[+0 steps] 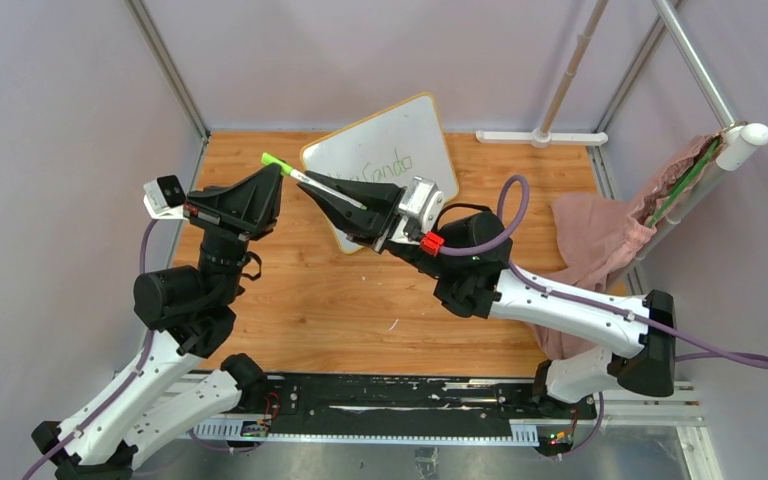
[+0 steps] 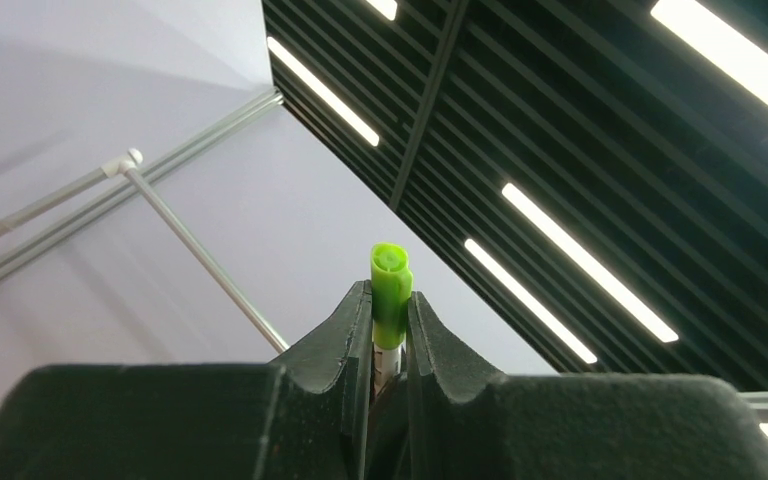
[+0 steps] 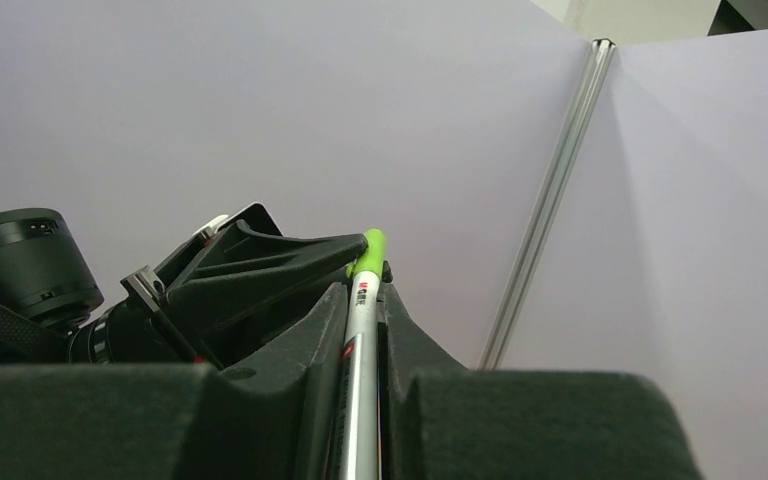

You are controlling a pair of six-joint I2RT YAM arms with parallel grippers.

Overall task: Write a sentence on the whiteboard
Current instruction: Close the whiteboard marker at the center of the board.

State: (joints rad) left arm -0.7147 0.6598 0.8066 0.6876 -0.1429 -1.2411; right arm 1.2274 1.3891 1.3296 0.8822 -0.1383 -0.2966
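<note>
Wood table. Pink cloth heaped at right edge. Whiteboard at far middle, turned askew, part of near side hidden behind right gripper. Left gripper just left of whiteboard, facing right one, tips close. Right jaws clamped on marker barrel, running up between fingers in wrist view. Left jaws pinched on green cap at marker's end, cap poking past fingertips. Sentence in thin green on whiteboard, just beyond right jaws, start partly covered by jaws. Marker's height over whiteboard: cannot tell.
</note>
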